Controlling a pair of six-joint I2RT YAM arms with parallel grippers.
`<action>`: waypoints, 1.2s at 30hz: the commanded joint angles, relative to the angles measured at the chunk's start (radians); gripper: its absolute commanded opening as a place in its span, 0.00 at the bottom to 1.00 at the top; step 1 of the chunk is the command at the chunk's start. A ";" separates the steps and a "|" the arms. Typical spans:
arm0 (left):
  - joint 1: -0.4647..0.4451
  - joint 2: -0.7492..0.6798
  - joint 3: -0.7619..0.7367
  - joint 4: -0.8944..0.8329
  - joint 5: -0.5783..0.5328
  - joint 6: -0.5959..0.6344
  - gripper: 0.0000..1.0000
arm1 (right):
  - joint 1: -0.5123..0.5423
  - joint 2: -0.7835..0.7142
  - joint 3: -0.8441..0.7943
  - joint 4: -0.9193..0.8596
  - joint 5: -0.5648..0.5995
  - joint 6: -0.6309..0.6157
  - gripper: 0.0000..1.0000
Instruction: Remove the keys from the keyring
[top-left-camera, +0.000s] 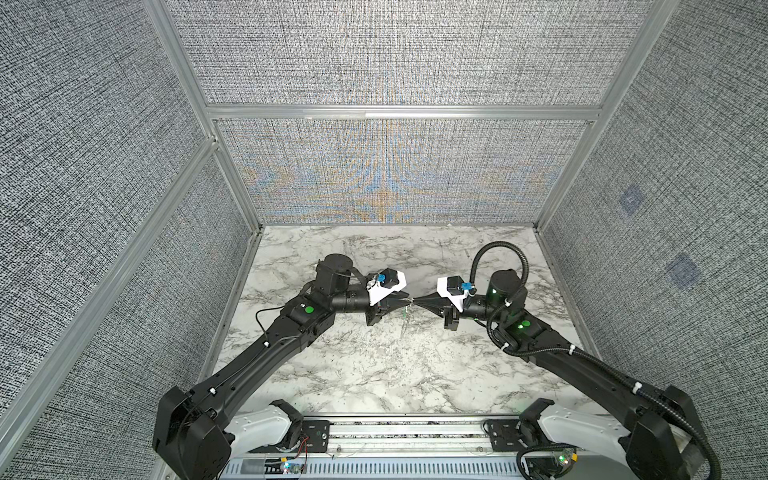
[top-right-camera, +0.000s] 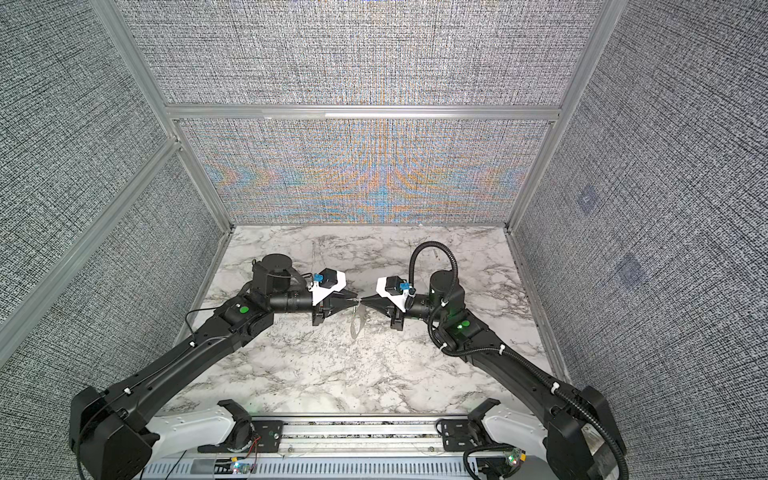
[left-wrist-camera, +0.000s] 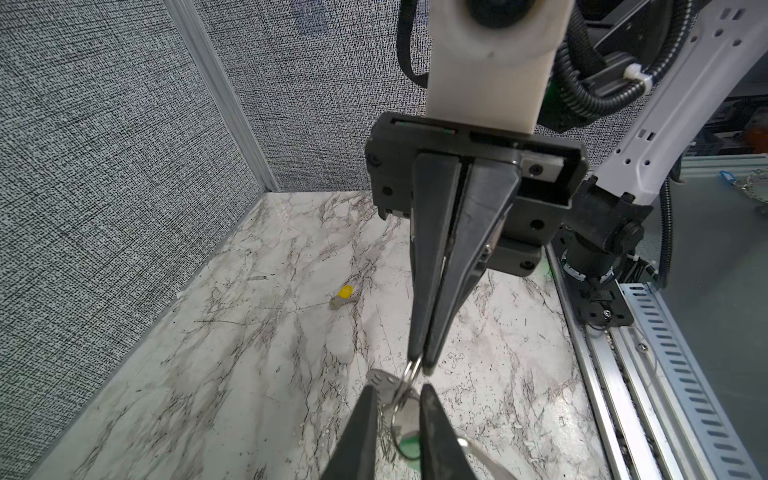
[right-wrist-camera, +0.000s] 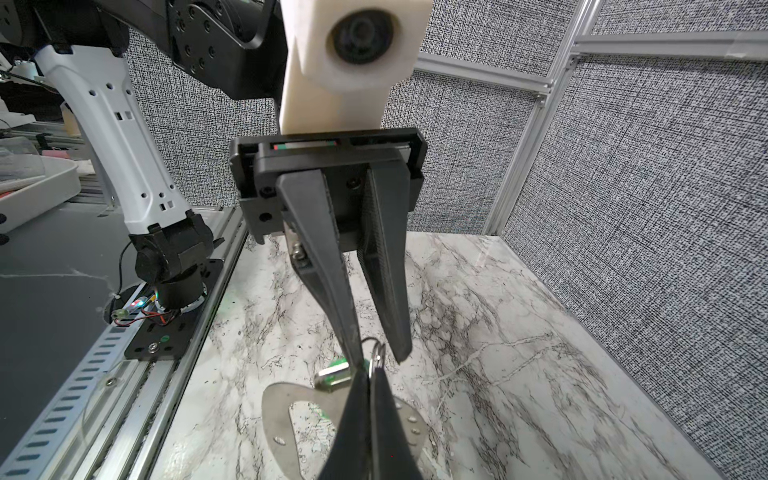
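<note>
In the air over the table (top-left-camera: 374, 374), keyring (right-wrist-camera: 282, 415): hangs under the grippers, with the green key (right-wrist-camera: 332, 374) by its small ring (left-wrist-camera: 409, 375).
Right gripper (left-wrist-camera: 419, 365): pinches the small ring tight.
Left gripper (right-wrist-camera: 378, 355): jaws a little apart, around the ring.
Yellow key (left-wrist-camera: 343, 296): lies alone on the table, farther off.

Bounded at 9, 12 and 3 o'clock by grey woven wall panels (top-left-camera: 395, 54) set in aluminium frame profiles (top-left-camera: 399, 112). Floored with white marble-pattern tabletop (top-left-camera: 374, 374), grey-veined, finely scratched. Edged at 6 o'clock by aluminium rail (top-left-camera: 407, 434), then slotted grey cable duct (top-left-camera: 395, 467). Lit evenly, diffuse white light.
</note>
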 joint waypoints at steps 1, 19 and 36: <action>0.003 0.006 0.003 0.024 0.032 0.000 0.19 | 0.000 0.000 0.006 0.044 -0.013 0.014 0.00; 0.001 0.041 0.109 -0.162 -0.021 0.082 0.00 | -0.002 -0.046 0.025 -0.128 0.181 -0.096 0.30; -0.041 0.184 0.397 -0.585 -0.202 0.303 0.00 | 0.004 0.010 0.104 -0.234 0.141 -0.106 0.27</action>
